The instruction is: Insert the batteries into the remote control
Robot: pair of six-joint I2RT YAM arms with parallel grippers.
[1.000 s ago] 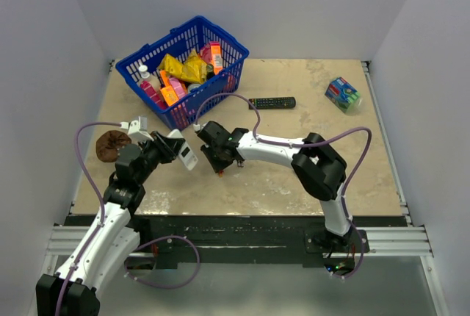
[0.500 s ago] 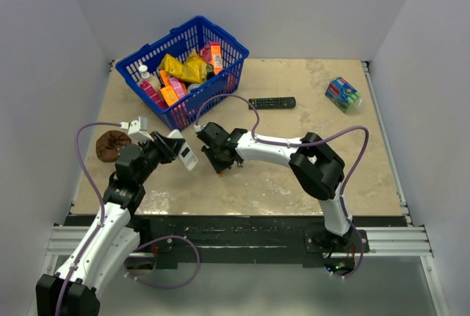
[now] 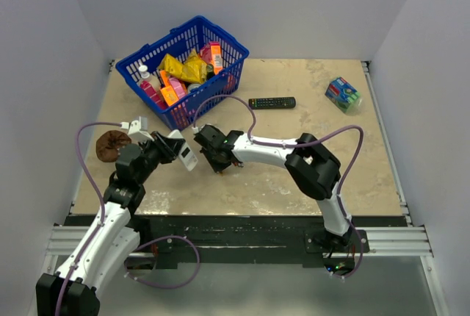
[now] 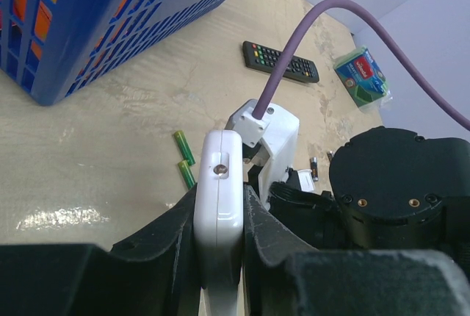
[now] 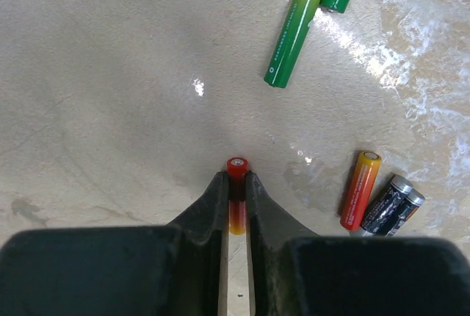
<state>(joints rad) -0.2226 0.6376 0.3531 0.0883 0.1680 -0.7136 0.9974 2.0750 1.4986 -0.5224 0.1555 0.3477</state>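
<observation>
— Near the bottom centre of the right wrist view, what is pinched, and why that way?
— A red-orange battery (image 5: 236, 167) is clamped by the right gripper (image 5: 235, 184), lengthwise between the fingers, with its red tip poking out past them. It is judged to be held so that one end can be pushed first into the remote (image 4: 218, 176).
— And where is the remote kept?
— It is gripped edge-on by the left gripper (image 4: 220, 198), whose fingers are pressed against both flat sides. It is raised off the table (image 3: 294, 176) at the left centre of the top view, just beside the right gripper. Probably it is being offered as a steady target.
— Has its bay been filled?
— That cannot be told, because the bay is not shown in any view.
— What is left loose?
— Two green batteries (image 5: 294, 29) lie at the upper right of the right wrist view. An orange one (image 5: 358, 198) and two black ones (image 5: 391, 204) lie at the lower right, touching each other.
— What is in the basket (image 3: 139, 62)?
— Yellow, orange and pink packets and a small white bottle are seen in it at the upper left. None is judged to be needed.
</observation>
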